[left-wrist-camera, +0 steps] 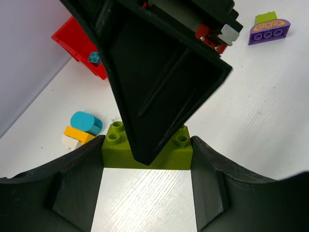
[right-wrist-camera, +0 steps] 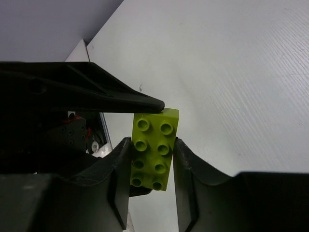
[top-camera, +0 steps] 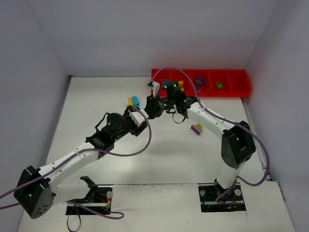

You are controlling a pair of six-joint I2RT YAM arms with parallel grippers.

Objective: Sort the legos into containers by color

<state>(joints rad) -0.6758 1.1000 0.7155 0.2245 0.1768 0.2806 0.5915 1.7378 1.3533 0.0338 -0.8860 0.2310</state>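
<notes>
An olive green brick (left-wrist-camera: 147, 155) with eight studs is gripped from both sides. My left gripper (left-wrist-camera: 147, 147) is shut on its short ends. My right gripper (right-wrist-camera: 152, 145) is shut on its long sides (right-wrist-camera: 153, 147). In the top view the two grippers meet at mid-table, the left (top-camera: 147, 110) and the right (top-camera: 160, 104), and hide the brick. A teal and yellow-orange stack (top-camera: 133, 101) lies just left of them, also in the left wrist view (left-wrist-camera: 83, 126). A purple brick with a green one (top-camera: 196, 128) lies to the right. The red tray (top-camera: 234, 89) is at the back right.
The tray's compartments hold a teal brick (top-camera: 165, 82), a yellow-orange one (top-camera: 181, 84), a purple one (top-camera: 198, 79) and a green one (top-camera: 218, 85). White walls close the table on three sides. A purple cable (top-camera: 145, 140) loops over the left arm.
</notes>
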